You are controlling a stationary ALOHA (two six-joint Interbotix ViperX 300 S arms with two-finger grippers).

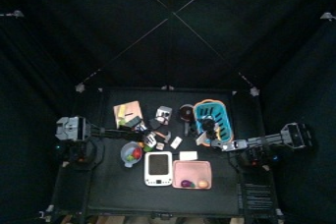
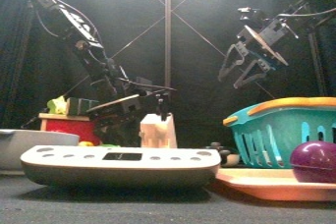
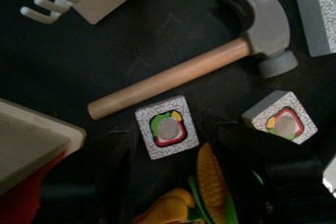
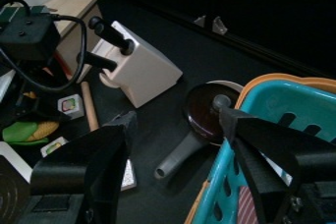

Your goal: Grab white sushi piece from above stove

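Two white speckled sushi pieces with red-and-green centres lie on the black table in the left wrist view, one (image 3: pixel 167 125) right under my left gripper (image 3: pixel 184 138) and another (image 3: pixel 280 117) off to one side. The left jaws stand open on either side of the nearer piece and hold nothing. The stove (image 1: pixel 157 167) is the flat white panel at the table's front, large in the front view (image 2: pixel 118 164). My right gripper (image 4: pixel 178 154) hangs open and empty high over the right side (image 2: pixel 250 56).
A wooden-handled hammer (image 3: pixel 197 61) lies just beyond the sushi, and a toy corn (image 3: pixel 203 184) lies close under the wrist. A white knife block (image 4: pixel 141 66), a dark pan (image 4: pixel 210 110) and a teal basket (image 4: pixel 282 140) stand towards the back of the table. The pink tray (image 1: pixel 194 174) sits beside the stove.
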